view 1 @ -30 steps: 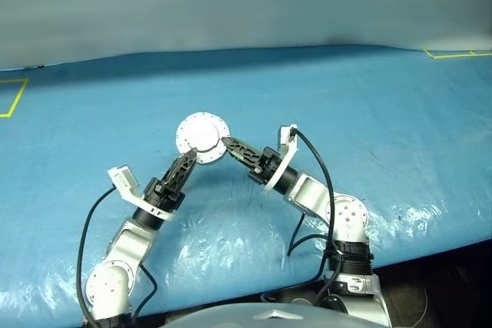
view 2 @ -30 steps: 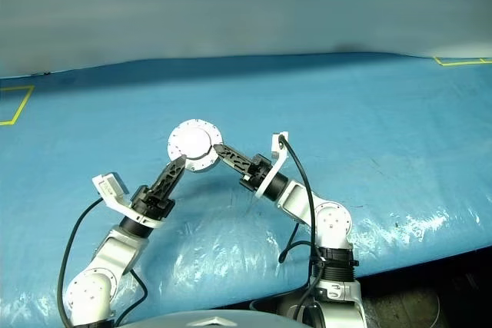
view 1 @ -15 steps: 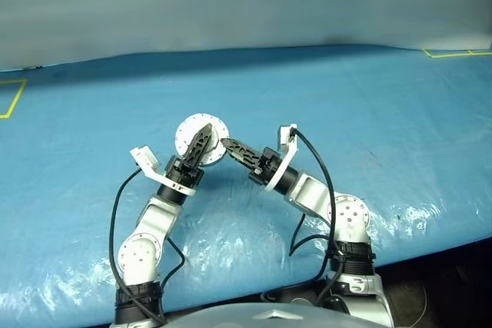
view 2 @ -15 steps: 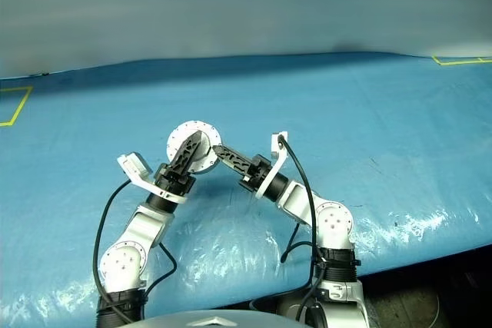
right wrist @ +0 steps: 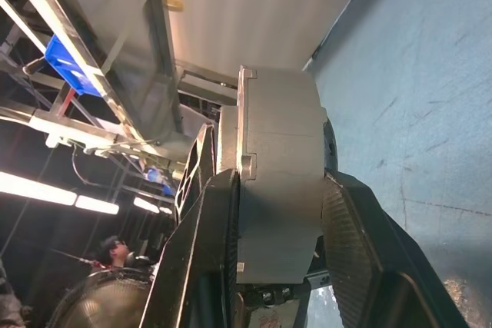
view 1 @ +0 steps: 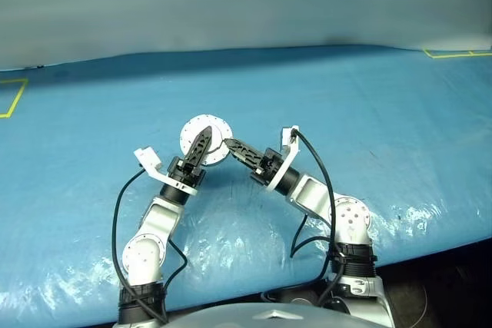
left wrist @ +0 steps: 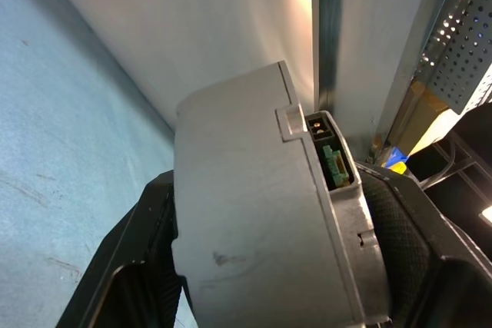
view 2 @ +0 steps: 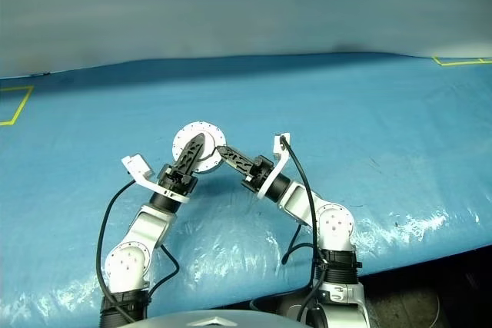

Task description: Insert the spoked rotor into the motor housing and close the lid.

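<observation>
A broad surface [view 1: 369, 113] covered with blue sheeting spans the head views; yellow tape marks lie at its far left corner [view 1: 11, 97] and far right corner [view 1: 453, 54]. Both arms reach forward and converge near the middle of it, where they hold the motor housing [view 1: 217, 132] raised above the sheeting. The housing is held roughly flat with the round silver-grey lid [view 2: 201, 140], scalloped at its rim, closed over it and facing the head camera.

The left pincer [view 1: 200, 146] lies across the face of the lid, its black fingers [left wrist: 138, 266] set on either side of the grey housing body in the left wrist view, so it grips the housing across its thickness at a moderate spread. The right pincer [view 1: 233, 145] meets the assembly at its lower right edge; in the right wrist view its fingers [right wrist: 350, 228] bracket the same grey body from both flat sides, clamped on it at a narrow spread.

The spoked rotor cannot be made out behind the closed lid. A person [right wrist: 115, 251] appears small in the dim background of the right wrist view.
</observation>
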Controlling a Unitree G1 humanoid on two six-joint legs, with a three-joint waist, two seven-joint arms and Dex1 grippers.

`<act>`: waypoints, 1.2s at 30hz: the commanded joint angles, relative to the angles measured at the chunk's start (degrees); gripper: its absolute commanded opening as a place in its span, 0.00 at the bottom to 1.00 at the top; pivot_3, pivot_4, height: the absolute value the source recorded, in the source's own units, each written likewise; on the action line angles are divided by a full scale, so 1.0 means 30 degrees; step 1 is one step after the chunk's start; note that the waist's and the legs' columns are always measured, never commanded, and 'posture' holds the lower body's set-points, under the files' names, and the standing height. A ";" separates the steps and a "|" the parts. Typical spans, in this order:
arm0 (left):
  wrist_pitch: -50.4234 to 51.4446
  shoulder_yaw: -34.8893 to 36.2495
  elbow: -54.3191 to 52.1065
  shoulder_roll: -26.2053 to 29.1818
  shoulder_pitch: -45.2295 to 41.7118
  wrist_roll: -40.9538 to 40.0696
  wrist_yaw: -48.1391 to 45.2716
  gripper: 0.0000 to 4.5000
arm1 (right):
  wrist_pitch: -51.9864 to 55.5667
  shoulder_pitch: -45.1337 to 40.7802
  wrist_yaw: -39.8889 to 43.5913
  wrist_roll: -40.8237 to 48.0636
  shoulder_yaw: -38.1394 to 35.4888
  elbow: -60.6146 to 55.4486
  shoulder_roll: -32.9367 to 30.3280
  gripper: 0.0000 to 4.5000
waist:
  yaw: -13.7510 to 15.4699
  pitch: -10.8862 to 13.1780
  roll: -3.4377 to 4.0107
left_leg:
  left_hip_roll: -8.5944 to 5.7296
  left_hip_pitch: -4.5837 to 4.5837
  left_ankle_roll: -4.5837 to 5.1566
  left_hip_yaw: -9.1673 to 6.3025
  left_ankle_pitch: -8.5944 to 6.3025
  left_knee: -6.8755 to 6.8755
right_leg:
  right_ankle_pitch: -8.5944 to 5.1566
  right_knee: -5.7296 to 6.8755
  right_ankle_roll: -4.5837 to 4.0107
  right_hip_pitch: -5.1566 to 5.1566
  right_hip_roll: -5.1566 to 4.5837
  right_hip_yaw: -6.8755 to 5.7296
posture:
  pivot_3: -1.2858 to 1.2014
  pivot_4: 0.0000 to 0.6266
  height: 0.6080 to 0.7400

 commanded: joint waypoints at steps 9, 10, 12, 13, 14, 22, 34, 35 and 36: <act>0.2323 0.0111 -0.0205 0.0075 -0.0600 -0.3510 0.1205 0.64 | -0.1092 -0.0524 0.0598 -0.0551 0.0956 -0.1547 0.0276 0.27 | 0.0020 0.0000 -0.0001 | -0.0001 0.0000 0.0010 -0.0003 -0.0005 0.0026 | 0.0005 0.0001 0.0008 0.0011 -0.0003 0.0003 | 0.52 0.24 1.00; 0.2880 -0.0129 -0.0289 0.0367 -0.0519 -0.3694 0.0981 0.64 | -0.1141 -0.0541 0.0638 -0.0485 0.0942 -0.1520 0.0349 0.27 | -0.0007 0.0000 -0.0001 | 0.0007 0.0000 0.0011 -0.0003 -0.0006 0.0026 | 0.0005 0.0001 0.0009 0.0008 -0.0002 0.0006 | 0.52 0.24 1.00; 0.3694 -0.0519 -0.0335 0.0853 -0.0397 -0.3823 0.0812 0.64 | -0.1214 -0.0587 0.0701 -0.0554 0.0979 -0.1490 0.0393 0.27 | -0.0013 0.0001 0.0000 | 0.0009 0.0000 0.0011 -0.0003 -0.0007 0.0025 | 0.0004 0.0002 0.0008 0.0006 0.0002 0.0002 | 0.52 0.24 1.00; 0.3921 -0.0610 -0.0309 0.1025 -0.0379 -0.3853 0.0888 0.64 | -0.1207 -0.0622 0.0744 -0.0612 0.1004 -0.1485 0.0365 0.27 | -0.0010 0.0001 -0.0001 | 0.0007 0.0001 0.0010 -0.0004 -0.0006 0.0025 | 0.0004 0.0005 0.0007 0.0007 0.0003 -0.0002 | 0.52 0.24 1.00; 0.4074 -0.0627 -0.0258 0.1123 -0.0370 -0.3983 0.1029 0.64 | -0.1194 -0.0644 0.0812 -0.0638 0.1020 -0.1487 0.0338 0.27 | -0.0008 0.0001 0.0000 | 0.0006 0.0000 0.0009 -0.0003 -0.0005 0.0027 | 0.0004 0.0007 0.0007 0.0008 0.0003 -0.0002 | 0.52 0.24 1.00; 0.4129 -0.0502 0.0268 0.1346 -0.0491 -0.3922 0.1310 0.64 | -0.1113 -0.0654 0.0981 -0.0858 0.1128 -0.1505 0.0260 0.27 | 0.0029 0.0001 -0.0001 | -0.0008 0.0001 0.0011 0.0000 -0.0006 0.0046 | 0.0010 0.0004 0.0016 0.0015 0.0000 0.0005 | 0.52 0.24 1.00; 0.3698 -0.0108 -0.0436 0.1132 -0.0834 -0.3591 0.1986 0.64 | -0.0608 -0.0826 0.1070 -0.0523 0.1010 -0.1254 0.0371 0.70 | 0.0028 0.0001 0.0000 | -0.0007 0.0001 0.0009 0.0002 -0.0005 0.0046 | 0.0010 0.0005 0.0016 0.0015 0.0000 0.0007 | 0.52 0.24 1.00; 0.3495 0.0135 -0.0490 0.1176 -0.0925 -0.3577 0.2061 0.64 | -0.0664 -0.0820 0.1090 -0.0696 0.1045 -0.1336 0.0332 0.70 | 0.0026 0.0001 0.0000 | -0.0007 0.0001 0.0008 0.0002 -0.0005 0.0045 | 0.0010 0.0007 0.0015 0.0014 0.0000 0.0007 | 0.52 0.24 1.00; 0.3223 0.0478 -0.0469 0.1228 -0.1047 -0.3556 0.2154 0.64 | -0.0678 -0.0817 0.1092 -0.0739 0.1021 -0.1360 0.0320 0.70 | 0.0029 0.0001 -0.0001 | -0.0007 0.0002 0.0008 0.0002 -0.0005 0.0046 | 0.0010 0.0007 0.0015 0.0015 0.0000 0.0006 | 0.52 0.24 1.00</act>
